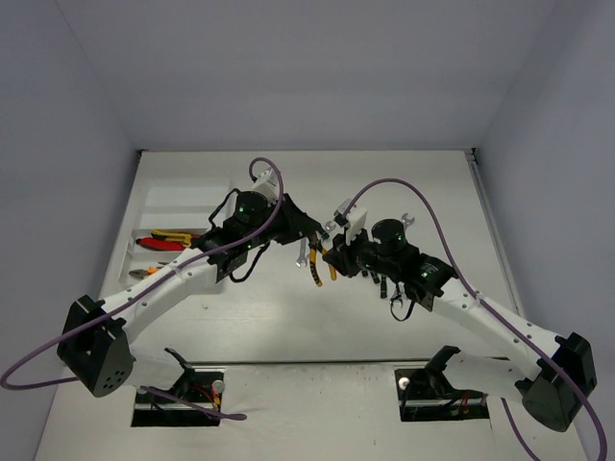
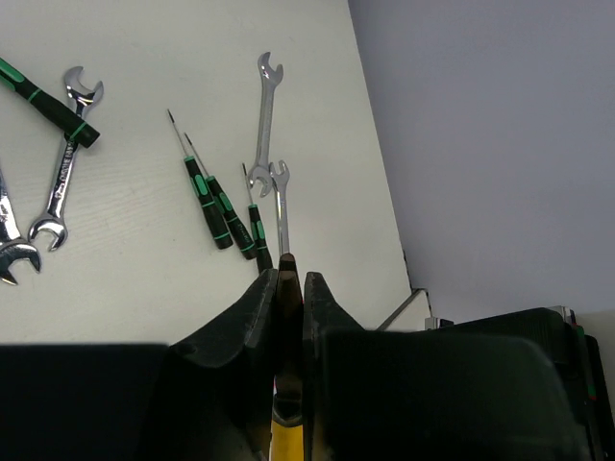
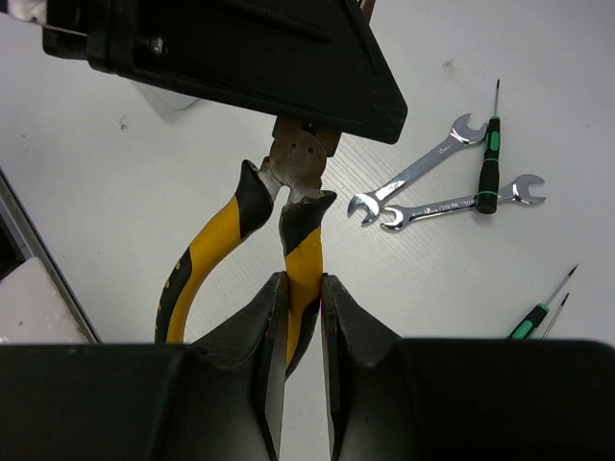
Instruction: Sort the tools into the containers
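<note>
Yellow-and-black-handled pliers (image 3: 300, 245) hang above the table middle, held by both grippers; they also show in the top view (image 1: 318, 268). My left gripper (image 2: 290, 279) is shut on the pliers' metal head (image 2: 286, 288). My right gripper (image 3: 304, 284) is shut on one yellow handle, and the other handle (image 3: 197, 264) hangs free to its left. In the top view the left gripper (image 1: 313, 237) and the right gripper (image 1: 336, 259) meet nose to nose. The white organiser tray (image 1: 175, 204) lies at far left with red and yellow tools (image 1: 163, 240) in it.
Silver wrenches (image 2: 265, 101) (image 2: 60, 173) and black-green screwdrivers (image 2: 209, 200) lie loose on the table under the arms. The right wrist view shows two wrenches (image 3: 423, 168) and a screwdriver (image 3: 491, 158). The left gripper's black body (image 3: 240, 53) looms above the pliers.
</note>
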`<state>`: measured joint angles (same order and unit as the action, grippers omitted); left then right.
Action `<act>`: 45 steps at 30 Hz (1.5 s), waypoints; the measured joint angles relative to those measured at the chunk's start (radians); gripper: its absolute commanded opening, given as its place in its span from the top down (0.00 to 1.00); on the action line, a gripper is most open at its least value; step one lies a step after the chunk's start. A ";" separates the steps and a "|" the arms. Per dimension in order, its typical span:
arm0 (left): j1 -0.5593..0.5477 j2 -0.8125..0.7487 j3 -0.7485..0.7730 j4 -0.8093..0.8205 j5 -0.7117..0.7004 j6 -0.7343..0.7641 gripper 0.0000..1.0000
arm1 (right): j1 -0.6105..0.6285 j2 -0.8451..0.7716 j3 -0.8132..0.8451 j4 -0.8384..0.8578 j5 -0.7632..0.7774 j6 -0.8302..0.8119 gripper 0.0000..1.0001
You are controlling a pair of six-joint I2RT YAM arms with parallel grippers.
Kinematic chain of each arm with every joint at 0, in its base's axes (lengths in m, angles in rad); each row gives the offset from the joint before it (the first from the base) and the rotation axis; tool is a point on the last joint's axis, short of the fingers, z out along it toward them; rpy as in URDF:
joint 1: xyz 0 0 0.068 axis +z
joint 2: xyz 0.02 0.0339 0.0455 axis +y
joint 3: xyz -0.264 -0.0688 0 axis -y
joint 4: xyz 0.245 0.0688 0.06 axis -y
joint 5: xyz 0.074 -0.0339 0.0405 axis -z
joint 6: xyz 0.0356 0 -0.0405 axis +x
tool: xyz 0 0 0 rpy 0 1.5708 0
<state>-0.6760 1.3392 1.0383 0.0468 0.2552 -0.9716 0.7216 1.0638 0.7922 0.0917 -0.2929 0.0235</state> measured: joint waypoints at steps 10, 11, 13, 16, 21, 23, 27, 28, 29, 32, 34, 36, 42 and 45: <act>-0.004 -0.032 -0.076 0.020 -0.032 -0.006 1.00 | 0.006 0.023 -0.010 0.024 0.011 0.003 0.27; 0.001 -0.039 -0.086 0.005 -0.037 -0.003 1.00 | 0.006 0.022 -0.010 0.032 0.017 0.006 0.17; 0.021 -0.053 -0.103 -0.023 -0.048 0.001 1.00 | 0.006 0.022 -0.010 0.044 0.033 0.004 0.11; 0.106 -0.096 -0.137 -0.068 -0.049 0.010 1.00 | 0.006 0.016 -0.010 0.048 0.070 0.012 0.08; 0.392 -0.234 -0.211 -0.128 -0.047 0.019 1.00 | 0.006 -0.033 -0.015 0.050 0.136 0.013 0.09; 0.527 -0.294 -0.245 -0.136 -0.050 0.021 1.00 | 0.006 -0.064 -0.027 0.057 0.161 0.014 0.10; 0.760 -0.374 -0.315 -0.136 -0.069 0.021 1.00 | 0.006 -0.139 -0.074 0.061 0.204 0.033 0.10; 0.802 -0.379 -0.331 -0.127 -0.070 0.021 1.00 | 0.005 -0.156 -0.086 0.061 0.210 0.037 0.10; 0.842 -0.378 -0.349 -0.115 -0.067 0.020 1.00 | 0.005 -0.171 -0.097 0.060 0.214 0.041 0.10; 0.950 -0.346 -0.408 -0.065 -0.047 0.013 1.00 | 0.006 -0.212 -0.123 0.061 0.225 0.053 0.10; 1.001 -0.292 -0.435 -0.025 -0.032 0.009 1.00 | 0.005 -0.241 -0.138 0.060 0.231 0.057 0.10; 1.033 -0.224 -0.446 0.003 -0.023 0.012 1.00 | 0.005 -0.266 -0.149 0.060 0.238 0.058 0.10; 1.042 -0.108 -0.446 0.084 0.000 0.050 1.00 | 0.006 -0.288 -0.156 0.062 0.248 0.058 0.10; 1.043 -0.077 -0.447 0.141 0.012 0.070 1.00 | 0.006 -0.286 -0.162 0.061 0.249 0.058 0.10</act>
<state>0.3668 1.2626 0.5916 0.1877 0.2670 -0.9018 0.7273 0.7778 0.6304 0.1529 -0.0437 0.0818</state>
